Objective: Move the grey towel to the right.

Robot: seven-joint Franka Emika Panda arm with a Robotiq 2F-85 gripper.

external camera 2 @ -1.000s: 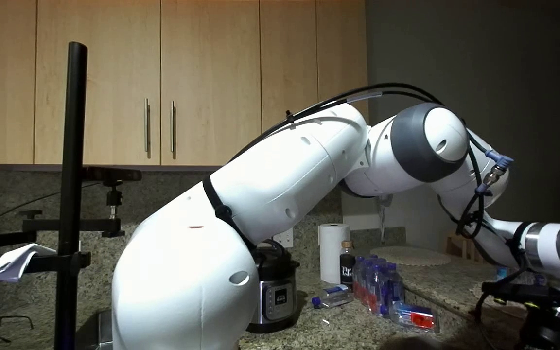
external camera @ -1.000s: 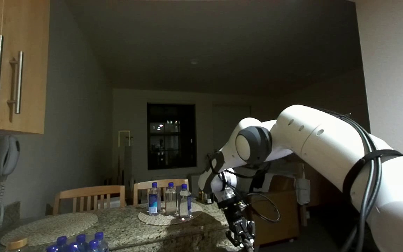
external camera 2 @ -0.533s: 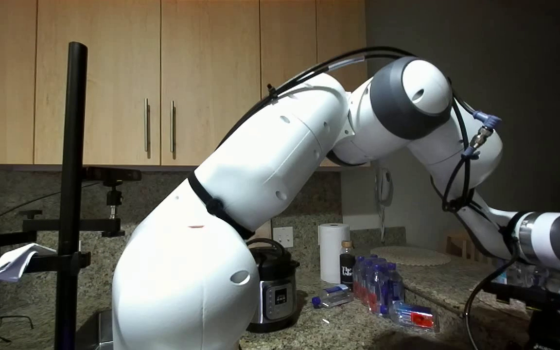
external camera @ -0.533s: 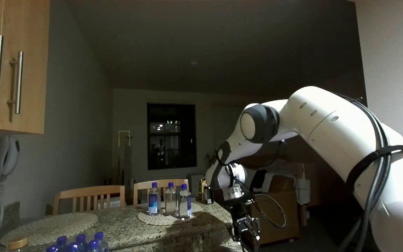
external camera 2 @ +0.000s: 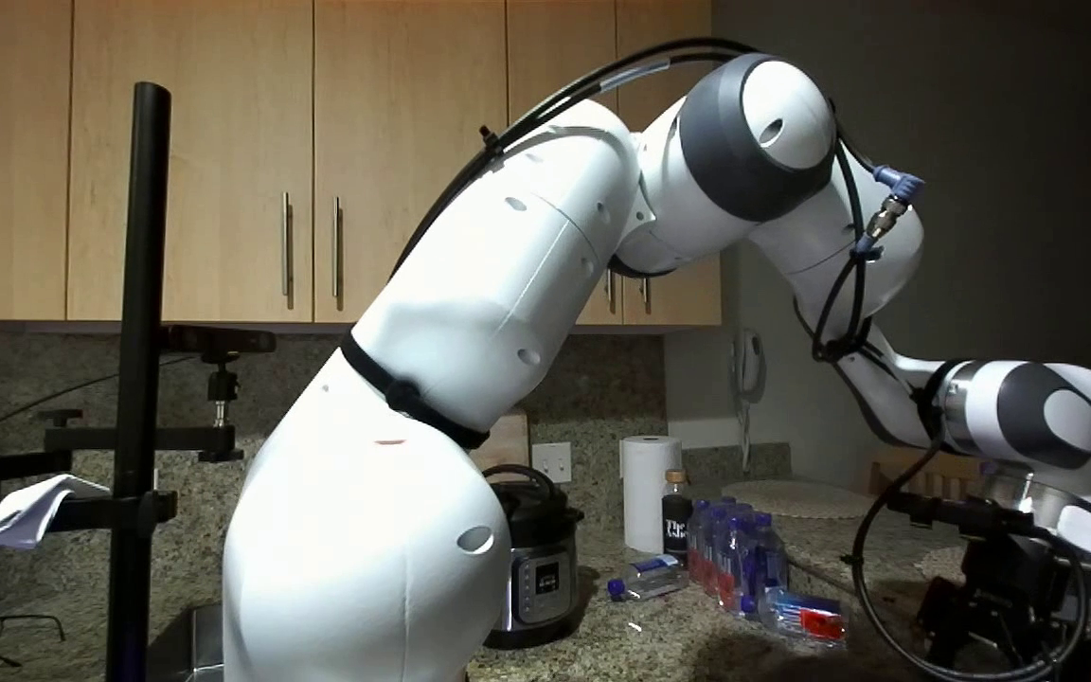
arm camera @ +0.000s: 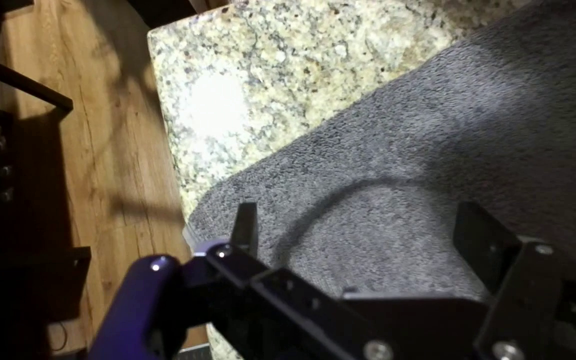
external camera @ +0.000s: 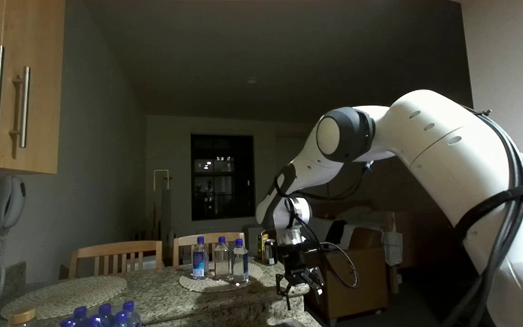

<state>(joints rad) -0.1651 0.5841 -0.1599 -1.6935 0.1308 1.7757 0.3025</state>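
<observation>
Towel [arm camera: 408,150], edge slanting up rightward in the wrist view, long axis unclear, lies beneath an empty, widely spread gripper [arm camera: 358,220].

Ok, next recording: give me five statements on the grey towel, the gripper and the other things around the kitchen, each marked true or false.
1. In the wrist view, the gripper is open above the grey towel. True.
2. In an exterior view, three bottles stand upright on a woven placemat. True.
3. The grey towel is clamped in the gripper. False: it lies on the granite counter, with the open gripper over it.
4. Those three bottles have red caps. False: their caps are blue.
5. In an exterior view, a paper towel roll stands upright. True.
</observation>
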